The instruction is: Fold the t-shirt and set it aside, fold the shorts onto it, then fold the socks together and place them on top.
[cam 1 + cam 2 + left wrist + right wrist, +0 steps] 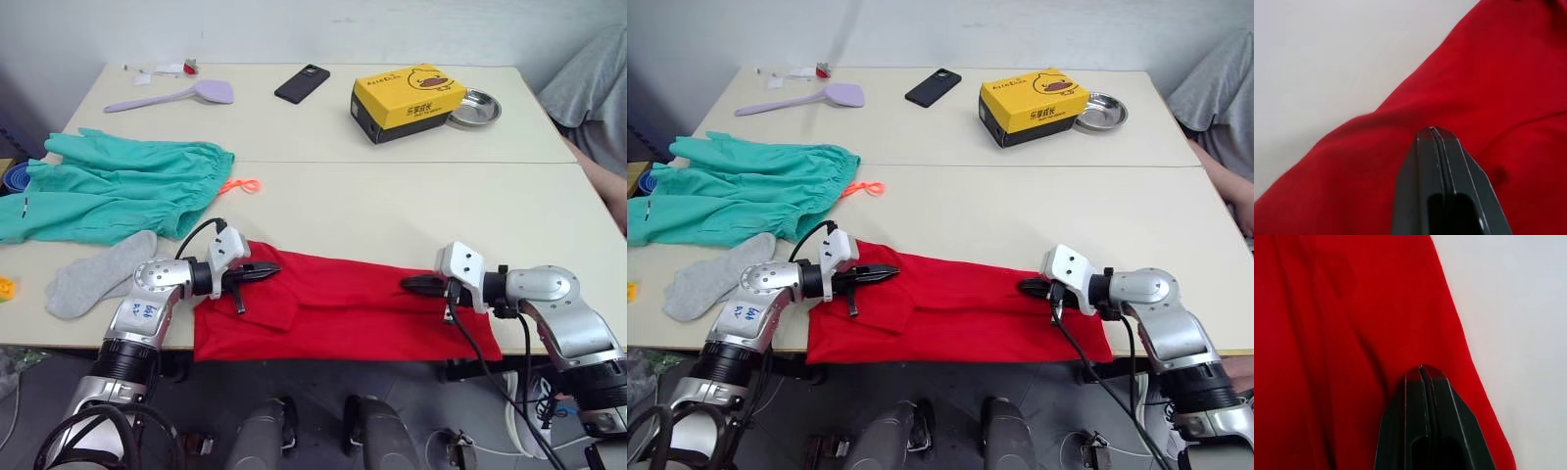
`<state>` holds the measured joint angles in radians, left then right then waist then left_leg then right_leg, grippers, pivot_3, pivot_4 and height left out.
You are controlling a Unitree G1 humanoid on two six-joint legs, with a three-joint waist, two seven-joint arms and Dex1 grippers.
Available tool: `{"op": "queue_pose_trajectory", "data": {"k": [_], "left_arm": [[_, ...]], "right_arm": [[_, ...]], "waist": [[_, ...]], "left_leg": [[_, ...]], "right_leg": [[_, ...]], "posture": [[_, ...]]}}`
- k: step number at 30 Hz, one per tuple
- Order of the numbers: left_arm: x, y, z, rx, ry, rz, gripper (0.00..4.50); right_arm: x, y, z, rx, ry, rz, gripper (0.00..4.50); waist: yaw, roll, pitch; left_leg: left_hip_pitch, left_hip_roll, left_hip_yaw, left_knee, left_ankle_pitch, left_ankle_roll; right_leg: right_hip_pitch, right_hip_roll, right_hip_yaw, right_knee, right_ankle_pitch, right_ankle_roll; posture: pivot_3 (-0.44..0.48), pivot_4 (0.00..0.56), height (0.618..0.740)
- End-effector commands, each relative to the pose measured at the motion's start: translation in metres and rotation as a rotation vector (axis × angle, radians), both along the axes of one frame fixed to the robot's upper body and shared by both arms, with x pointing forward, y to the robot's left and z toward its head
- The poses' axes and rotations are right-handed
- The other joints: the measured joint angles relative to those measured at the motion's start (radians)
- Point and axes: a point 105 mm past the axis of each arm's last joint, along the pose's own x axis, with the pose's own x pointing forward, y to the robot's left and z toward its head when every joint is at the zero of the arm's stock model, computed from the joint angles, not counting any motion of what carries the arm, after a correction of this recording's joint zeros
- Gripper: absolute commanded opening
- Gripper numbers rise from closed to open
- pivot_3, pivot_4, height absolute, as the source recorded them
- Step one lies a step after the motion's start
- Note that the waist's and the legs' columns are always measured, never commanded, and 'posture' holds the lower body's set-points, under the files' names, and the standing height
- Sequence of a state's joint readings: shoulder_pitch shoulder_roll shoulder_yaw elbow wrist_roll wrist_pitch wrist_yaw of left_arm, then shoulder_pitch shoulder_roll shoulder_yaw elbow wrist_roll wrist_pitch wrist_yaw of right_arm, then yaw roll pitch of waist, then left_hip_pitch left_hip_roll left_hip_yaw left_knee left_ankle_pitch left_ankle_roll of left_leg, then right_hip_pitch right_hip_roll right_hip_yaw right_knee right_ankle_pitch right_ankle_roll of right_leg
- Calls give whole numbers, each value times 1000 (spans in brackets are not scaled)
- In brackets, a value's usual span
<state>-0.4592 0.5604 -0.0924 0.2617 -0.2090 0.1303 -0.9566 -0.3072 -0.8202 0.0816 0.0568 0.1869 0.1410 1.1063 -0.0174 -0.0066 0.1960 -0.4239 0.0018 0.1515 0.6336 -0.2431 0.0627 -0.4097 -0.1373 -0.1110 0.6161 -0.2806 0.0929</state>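
Observation:
The red t-shirt (343,305) lies folded into a long band along the table's front edge, one sleeve flap at its left end. My left gripper (270,269) rests over the shirt's left end, fingers shut flat together with no cloth seen between them (1431,131). At the shirt's right end, my right gripper (411,285) is likewise shut, lying on the cloth near its edge (1421,368). The teal-green shorts (118,186) are spread at the far left, their orange drawstring (241,185) poking out. The grey socks (98,274) lie just in front of the shorts.
On the far half of the table (323,201) are a yellow box (407,101), a black phone (302,83), a metal bowl (476,108) and a purple spatula (171,96). A person in grey (588,83) sits at the right edge.

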Motion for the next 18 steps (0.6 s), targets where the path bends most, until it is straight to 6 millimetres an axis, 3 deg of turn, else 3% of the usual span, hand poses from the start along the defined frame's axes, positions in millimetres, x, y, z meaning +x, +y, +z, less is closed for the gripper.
{"op": "queue_pose_trajectory", "data": {"k": [1,4,9,18], "left_arm": [[10,12,0,16,-27,94,0],[17,21,-2,6,-27,168,0],[14,19,-4,-7,-24,143,0],[12,16,-2,-26,-41,104,0]], "right_arm": [[0,-21,1,-43,-17,-34,13],[8,-50,-1,-84,-41,-141,13],[14,-93,-4,-68,-57,-274,13],[0,-98,-1,-43,-17,-190,13]], "waist": [[3,-1,0],[10,-1,-1],[14,-3,-2],[15,-3,-2]], "left_leg": [[1,0,0,0,0,0],[2,0,0,1,0,0],[3,0,0,1,0,0],[3,0,0,1,0,0]], "right_leg": [[1,0,0,0,0,0],[1,0,0,1,0,0],[2,0,0,1,0,0],[3,-1,0,1,0,0]], "posture": [[0,150,740],[0,150,740],[0,150,740],[0,150,740]]}}
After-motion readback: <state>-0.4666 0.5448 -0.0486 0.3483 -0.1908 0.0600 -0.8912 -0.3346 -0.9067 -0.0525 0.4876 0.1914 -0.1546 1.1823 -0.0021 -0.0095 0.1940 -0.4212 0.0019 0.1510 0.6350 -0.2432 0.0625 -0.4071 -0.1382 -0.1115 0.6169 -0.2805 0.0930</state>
